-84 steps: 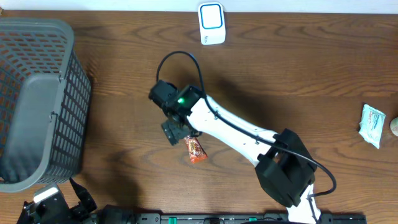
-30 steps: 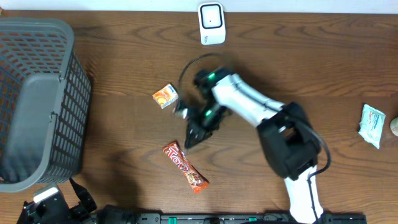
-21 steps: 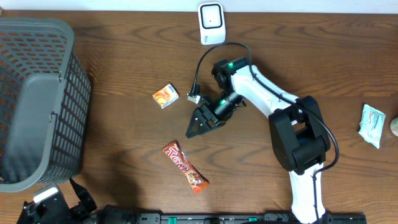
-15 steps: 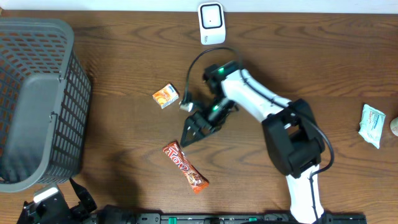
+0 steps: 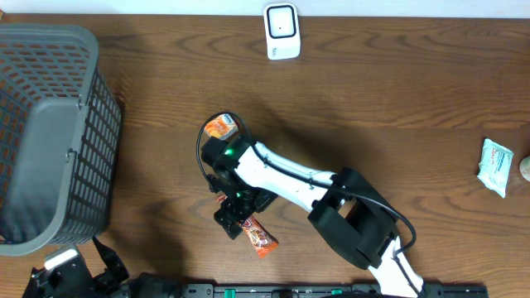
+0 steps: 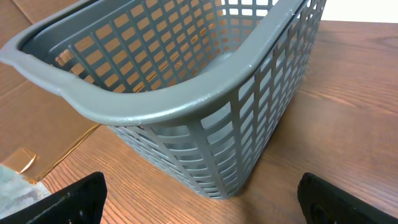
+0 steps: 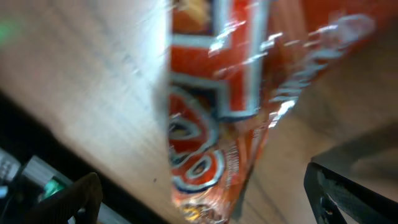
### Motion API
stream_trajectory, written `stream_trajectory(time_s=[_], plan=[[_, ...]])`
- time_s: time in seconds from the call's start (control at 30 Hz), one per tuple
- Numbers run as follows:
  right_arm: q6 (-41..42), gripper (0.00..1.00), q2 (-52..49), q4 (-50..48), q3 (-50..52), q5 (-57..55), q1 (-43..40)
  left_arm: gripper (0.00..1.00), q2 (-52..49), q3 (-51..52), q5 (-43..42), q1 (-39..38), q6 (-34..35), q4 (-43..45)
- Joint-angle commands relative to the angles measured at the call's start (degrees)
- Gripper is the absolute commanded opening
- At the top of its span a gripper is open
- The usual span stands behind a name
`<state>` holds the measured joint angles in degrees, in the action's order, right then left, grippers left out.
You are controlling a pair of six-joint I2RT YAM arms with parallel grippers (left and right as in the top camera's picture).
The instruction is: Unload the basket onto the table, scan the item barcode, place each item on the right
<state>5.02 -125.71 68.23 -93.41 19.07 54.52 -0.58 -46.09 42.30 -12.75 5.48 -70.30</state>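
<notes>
Overhead, grey basket far left, candy bar well apart

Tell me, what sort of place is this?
Probably a mock shop checkout on a wooden table: a white scanner, a grey basket and a red candy bar.

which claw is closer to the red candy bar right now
Right. The right claw hangs open directly over the candy bar, covering its upper end. The left claw sits open by the grey basket, well off to the bar's left.
</notes>
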Motion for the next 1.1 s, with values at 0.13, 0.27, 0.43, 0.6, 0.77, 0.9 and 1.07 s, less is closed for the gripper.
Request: stream_trajectory(time_s=[0.13,0.27,0.43,0.6,0.77,0.9,1.07], plan=[[7.9,0.95,-0.8,-2.3,2.1,-5.9,1.3,0.98,0.4,0.0,0.3,0.2,-0.7,0.0],[8.7,0.44,-2.7,-2.3,3.9,-5.9,2.1,0.98,0.4,0.0,0.3,0.2,-0.7,0.0],[8.3,0.01,-3.2,-2.3,5.1,-2.2,2.6,0.98,0.4,0.0,0.3,0.2,-0.7,0.0],[-5.6,0.01,-3.0,-0.9,3.5,16.9,0.8,0.98,0.4,0.0,0.3,0.2,-0.7,0.0],[-28.3,0.01,-3.0,6.9,3.1,42.8,-6.4,0.98,0.4,0.0,0.3,0.2,-0.7,0.0],[-39.6,0.01,-3.1,12.7,3.1,50.4,-14.8,0.98,0.4,0.0,0.3,0.2,-0.7,0.0],[-41.9,0.01,-3.1,12.8,3.1,54.6,-21.9,0.98,0.4,0.0,0.3,0.2,-0.7,0.0]])
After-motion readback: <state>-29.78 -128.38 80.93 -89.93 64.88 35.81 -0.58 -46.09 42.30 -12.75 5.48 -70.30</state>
